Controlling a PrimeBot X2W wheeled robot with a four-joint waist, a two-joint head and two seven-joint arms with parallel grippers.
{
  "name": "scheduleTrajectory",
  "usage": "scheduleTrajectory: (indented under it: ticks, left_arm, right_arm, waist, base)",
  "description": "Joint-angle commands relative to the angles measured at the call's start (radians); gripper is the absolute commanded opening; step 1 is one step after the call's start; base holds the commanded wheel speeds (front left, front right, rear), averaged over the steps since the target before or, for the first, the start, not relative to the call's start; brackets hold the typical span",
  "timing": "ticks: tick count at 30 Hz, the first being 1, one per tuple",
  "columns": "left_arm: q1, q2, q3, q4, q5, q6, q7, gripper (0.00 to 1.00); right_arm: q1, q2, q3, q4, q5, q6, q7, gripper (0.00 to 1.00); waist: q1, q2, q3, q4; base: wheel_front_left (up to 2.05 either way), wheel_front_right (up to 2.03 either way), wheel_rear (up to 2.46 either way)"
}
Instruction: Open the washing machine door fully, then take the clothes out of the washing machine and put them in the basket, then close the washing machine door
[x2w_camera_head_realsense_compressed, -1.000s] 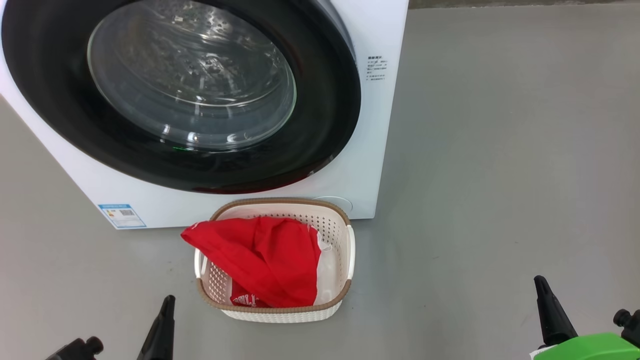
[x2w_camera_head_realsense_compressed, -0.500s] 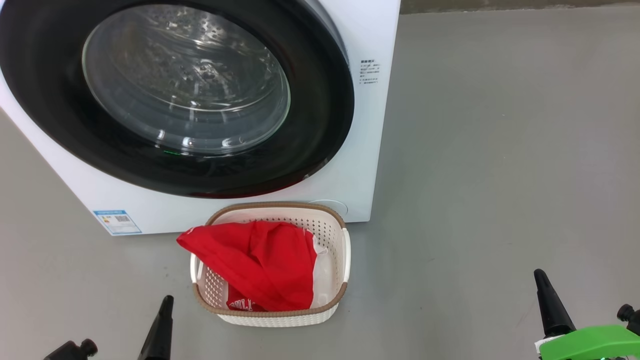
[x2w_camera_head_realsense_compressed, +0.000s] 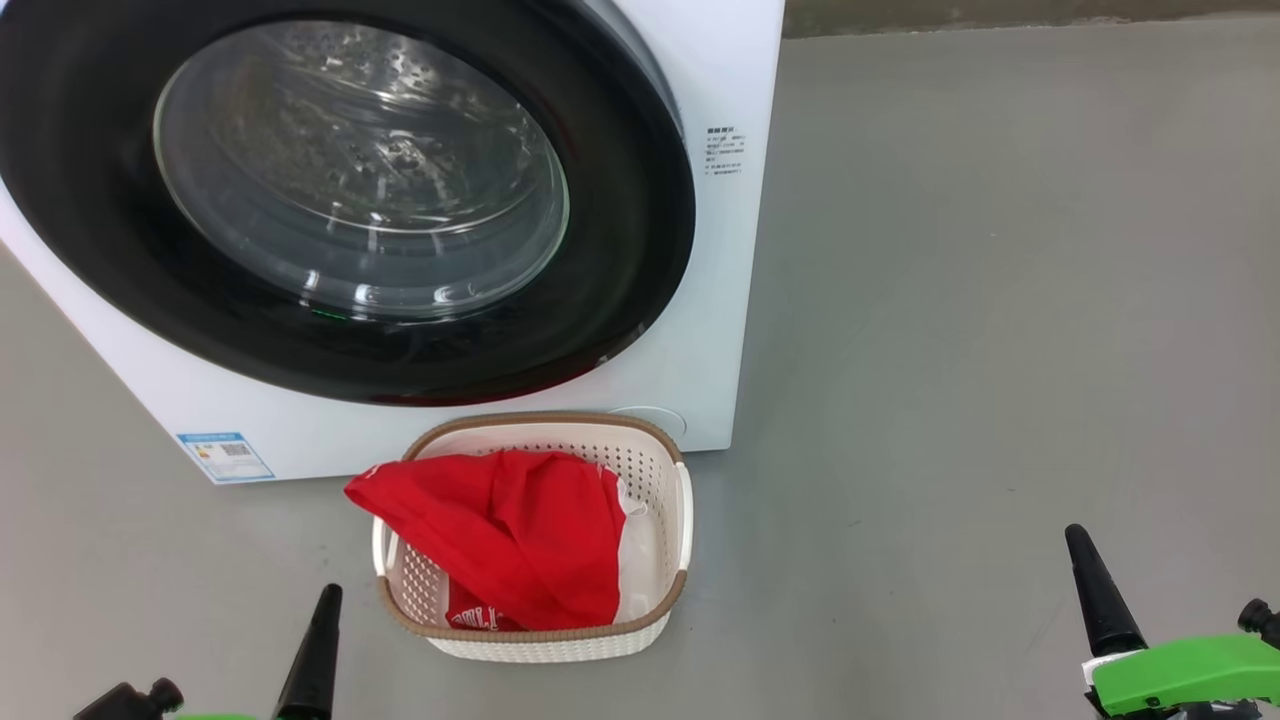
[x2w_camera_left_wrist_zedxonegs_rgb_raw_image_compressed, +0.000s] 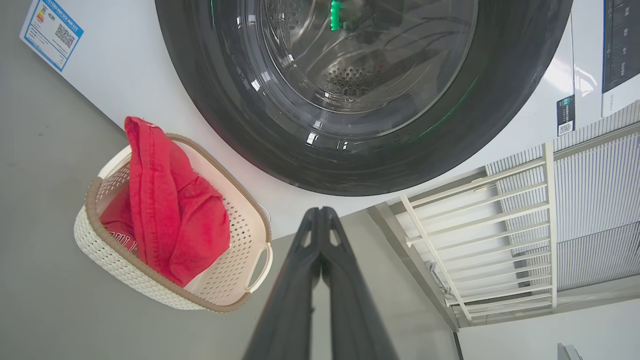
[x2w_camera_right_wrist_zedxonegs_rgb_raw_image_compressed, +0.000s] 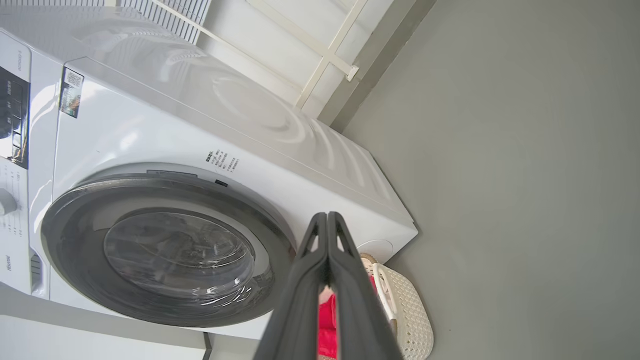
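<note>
The washing machine (x2w_camera_head_realsense_compressed: 715, 330), a smooth white box, stands on the far left of a matte grey floor (x2w_camera_head_realsense_compressed: 1000, 350). The washing machine door (x2w_camera_head_realsense_compressed: 625, 230) lies shut, flush against the front. Its wide glossy black rim rings a bulging clear glass window, and the perforated steel drum (x2w_camera_left_wrist_zedxonegs_rgb_raw_image_compressed: 350, 80) shows through the glass. A small blue label (x2w_camera_head_realsense_compressed: 225, 456) sits low on the left of the machine's front.

The basket (x2w_camera_head_realsense_compressed: 650, 475) rests on the floor just in front of the machine, below the door's lower edge. It is a rounded rectangle of cream perforated plastic with a brown woven-look rim and looped side handles. The clothes (x2w_camera_head_realsense_compressed: 500, 530) lie inside it. They are soft, creased red fabric with a white panel toward the right and white lettering at the near edge. One red fold drapes out over the basket's left rim.

The left gripper (x2w_camera_left_wrist_zedxonegs_rgb_raw_image_compressed: 319, 212) hangs near the robot, left of the basket and apart from it. Its long, dark, tapering fingers are pressed together and hold nothing. The right gripper (x2w_camera_right_wrist_zedxonegs_rgb_raw_image_compressed: 327, 216) is well to the right over bare floor, its fingers likewise pinched together and empty. A bright green part (x2w_camera_head_realsense_compressed: 1180, 670) sits at its base.
</note>
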Motion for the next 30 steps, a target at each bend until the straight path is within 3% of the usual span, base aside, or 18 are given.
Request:
scheduleTrajectory:
  ticks: [1,30]
  left_arm:
    - [-0.044,0.009,0.03,-0.029,-0.036,-0.005,0.013,0.0]
    - [-0.065,-0.007,0.074,-0.035,-0.314,-0.006,0.094,0.0]
  right_arm:
    - [-0.048,-0.009,0.009,-0.024,0.04,-0.001,0.01,0.0]
    - [-0.104,-0.005,0.004,-0.024,0.314,-0.001,0.093,0.0]
  waist:
    - [-0.0001,0.0,-0.002,-0.003]
    - [-0.0001,0.0,-0.024,-0.032]
  base:
    - [0.0,0.0,0.0]
    - [0.0,0.0,0.0]
